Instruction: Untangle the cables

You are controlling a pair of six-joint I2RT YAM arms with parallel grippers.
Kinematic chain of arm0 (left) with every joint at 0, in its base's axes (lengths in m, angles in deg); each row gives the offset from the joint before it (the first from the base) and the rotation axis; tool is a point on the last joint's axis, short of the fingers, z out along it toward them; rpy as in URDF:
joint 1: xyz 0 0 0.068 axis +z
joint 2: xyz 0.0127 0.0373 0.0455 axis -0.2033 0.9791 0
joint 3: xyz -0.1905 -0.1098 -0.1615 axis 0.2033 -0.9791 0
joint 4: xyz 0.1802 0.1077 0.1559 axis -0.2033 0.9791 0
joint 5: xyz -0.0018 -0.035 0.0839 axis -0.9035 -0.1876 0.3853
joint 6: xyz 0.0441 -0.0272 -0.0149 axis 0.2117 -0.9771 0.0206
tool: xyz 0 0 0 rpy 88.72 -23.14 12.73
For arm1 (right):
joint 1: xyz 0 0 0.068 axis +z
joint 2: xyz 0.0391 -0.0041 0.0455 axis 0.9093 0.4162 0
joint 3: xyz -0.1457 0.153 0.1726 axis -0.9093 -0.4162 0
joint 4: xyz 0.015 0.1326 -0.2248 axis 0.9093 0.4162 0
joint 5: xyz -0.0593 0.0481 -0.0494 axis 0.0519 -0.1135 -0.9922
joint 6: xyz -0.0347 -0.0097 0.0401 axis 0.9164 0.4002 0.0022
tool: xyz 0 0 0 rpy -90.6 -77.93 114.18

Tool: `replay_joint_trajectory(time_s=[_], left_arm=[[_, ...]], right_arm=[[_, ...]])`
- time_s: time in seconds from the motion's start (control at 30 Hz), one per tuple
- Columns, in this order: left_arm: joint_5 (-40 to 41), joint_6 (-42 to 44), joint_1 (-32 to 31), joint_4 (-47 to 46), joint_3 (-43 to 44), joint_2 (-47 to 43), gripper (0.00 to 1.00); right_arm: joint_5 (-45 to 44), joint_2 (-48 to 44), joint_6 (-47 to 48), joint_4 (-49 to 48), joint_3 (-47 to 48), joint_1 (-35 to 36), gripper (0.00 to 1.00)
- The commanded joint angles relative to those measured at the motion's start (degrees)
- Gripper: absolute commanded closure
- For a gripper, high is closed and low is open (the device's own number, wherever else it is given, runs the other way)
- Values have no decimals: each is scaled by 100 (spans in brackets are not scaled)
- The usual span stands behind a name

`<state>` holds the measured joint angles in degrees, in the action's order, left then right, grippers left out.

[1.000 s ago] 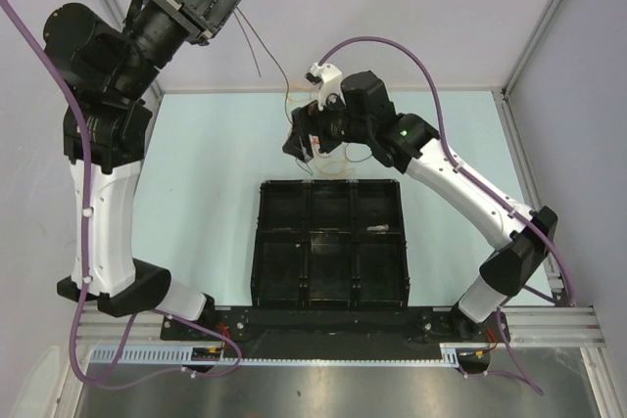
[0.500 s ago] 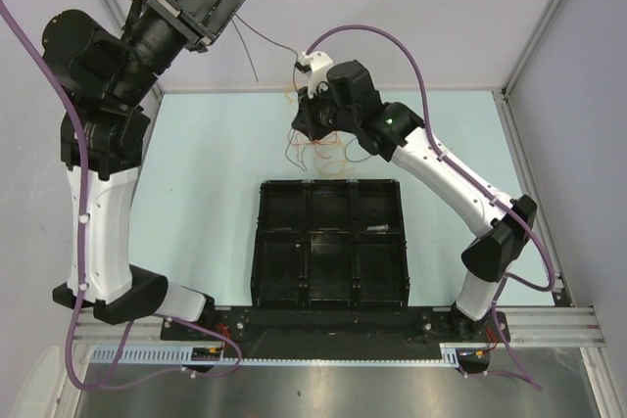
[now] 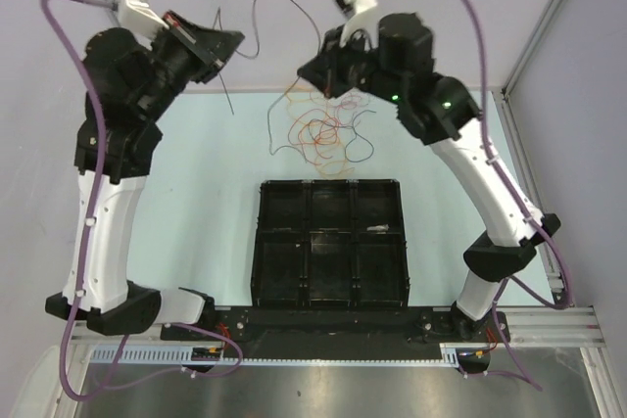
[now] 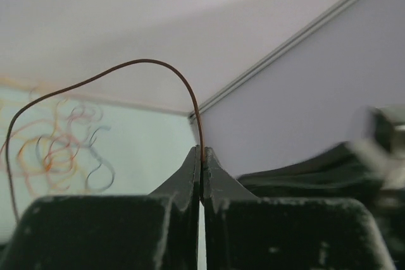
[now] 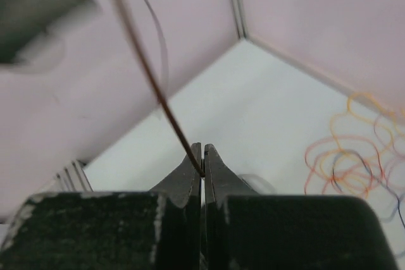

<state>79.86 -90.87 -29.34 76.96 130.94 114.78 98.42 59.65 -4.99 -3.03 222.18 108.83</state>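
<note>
Both arms raised, left hand (image 4: 201, 151) and right hand (image 5: 202, 148) each pinch the dark cable (image 4: 145, 61) arching between them.

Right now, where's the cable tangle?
In the top view, the tangle is mid-table, between the tray's far edge and the right gripper, roughly centred between the two arms.

This is a robotics lab test cell. Plain pale lilac panel walls (image 3: 470, 17) with slim aluminium corner posts (image 3: 549, 17) enclose a pale mint-green surface (image 3: 206, 183). At 6 o'clock a slotted aluminium rail (image 3: 558, 320) carries two bolted white-and-black robot arms (image 3: 103, 212) trailing thick purple hoses (image 3: 67, 345). A black plastic compartment tray (image 3: 331, 184) sits at centre.
</note>
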Motion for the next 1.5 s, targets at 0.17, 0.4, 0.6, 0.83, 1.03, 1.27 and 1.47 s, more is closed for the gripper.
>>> replay_joint_trajectory(time_s=[0.17,0.4,0.6,0.83,1.03,1.27,1.47], left_arm=[[421,234,29,640,-1979,-832,100],[184,339,20,1002,-3515,-1253,100],[-396,314,-6,677,-4728,-1518,100],[-1108,340,-50,-53,-5241,-1650,100],[-1566,340,-137,-282,-5110,-1597,100],[-1205,507,-243,482,-3678,-1316,100],[-1145,542,-243,658,-3579,-1272,100]], right_arm=[[1219,-528,-1365,-961,599,-299,100],[1570,-590,-1691,-1112,46,-317,100],[1720,-634,-1920,-1419,-509,-115,100],[1799,-423,-1982,-1472,-641,140,100],[1948,-361,-2148,-1657,-843,167,100],[2010,-256,-2351,-1877,-388,176,100],[2001,-238,-2316,-1859,-254,158,100]])
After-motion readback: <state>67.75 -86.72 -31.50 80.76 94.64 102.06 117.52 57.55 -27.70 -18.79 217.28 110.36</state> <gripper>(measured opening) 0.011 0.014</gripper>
